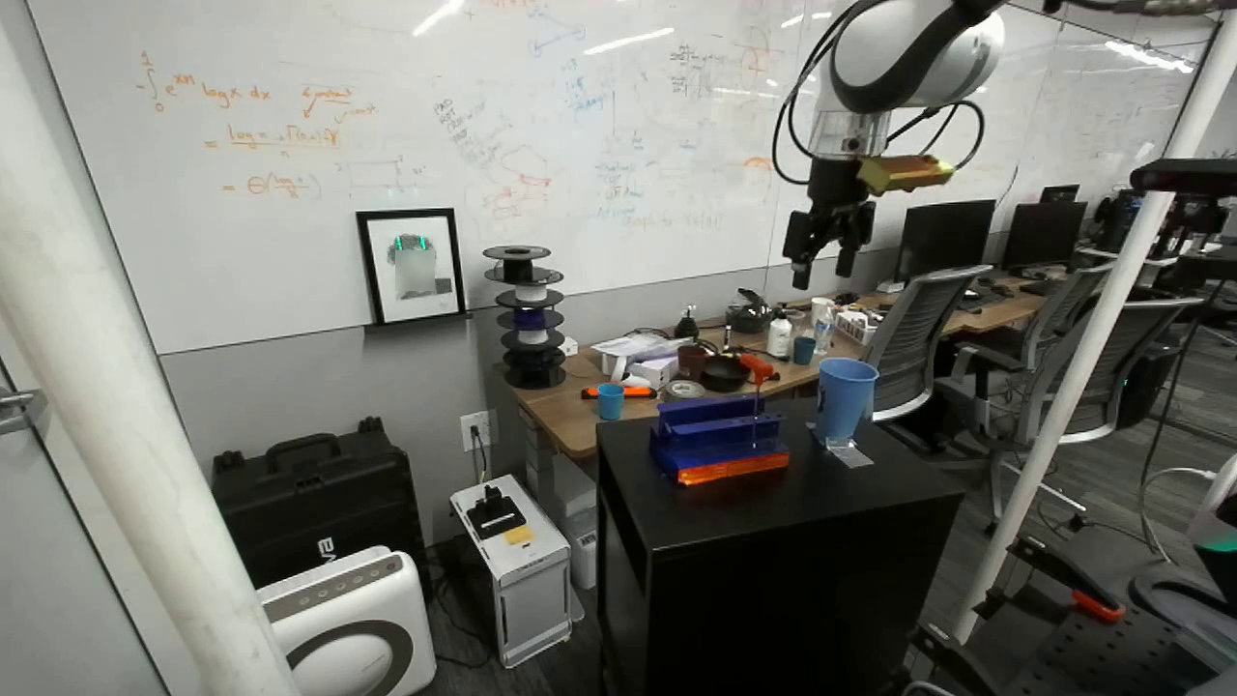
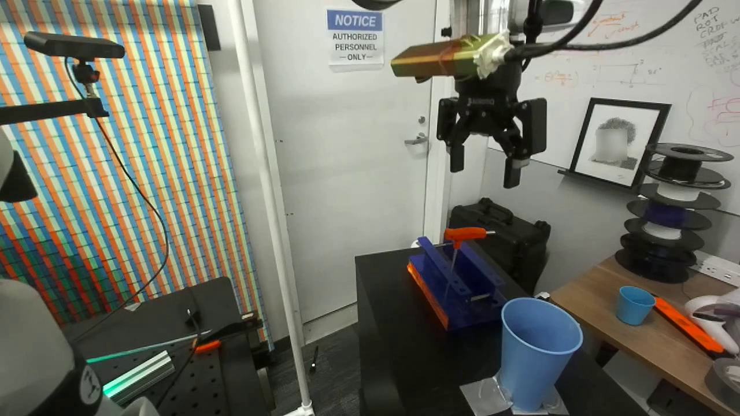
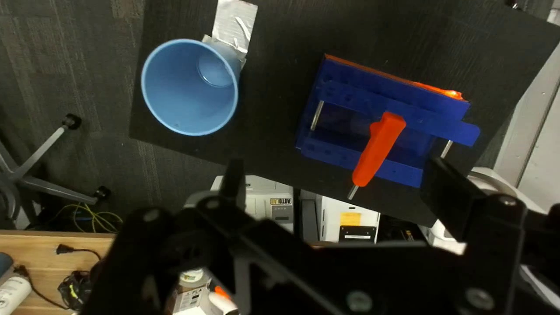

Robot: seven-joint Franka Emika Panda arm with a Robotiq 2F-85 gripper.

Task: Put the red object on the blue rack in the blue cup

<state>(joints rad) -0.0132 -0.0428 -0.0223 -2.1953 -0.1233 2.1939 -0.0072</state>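
The red object is a tool with a red-orange handle (image 1: 757, 367) and a thin metal shaft. It stands upright in the blue rack (image 1: 720, 447), its handle above the rack, in both exterior views (image 2: 464, 233). The wrist view shows the handle (image 3: 379, 148) from above, over the rack (image 3: 350, 94). The light-blue cup (image 1: 846, 398) stands upright beside the rack, in both exterior views (image 2: 535, 370). In the wrist view its inside (image 3: 188, 92) looks empty. My gripper (image 1: 823, 271) is open and empty, well above the rack and cup, fingers pointing down (image 2: 484, 172).
Rack and cup stand on a black cabinet (image 1: 667, 527); tape (image 1: 848, 452) lies at the cup's base. Behind is a wooden desk (image 1: 560, 411) with a smaller blue cup (image 1: 610, 400), stacked spools (image 1: 530, 319) and clutter. A white pole (image 1: 1073, 387) stands nearby.
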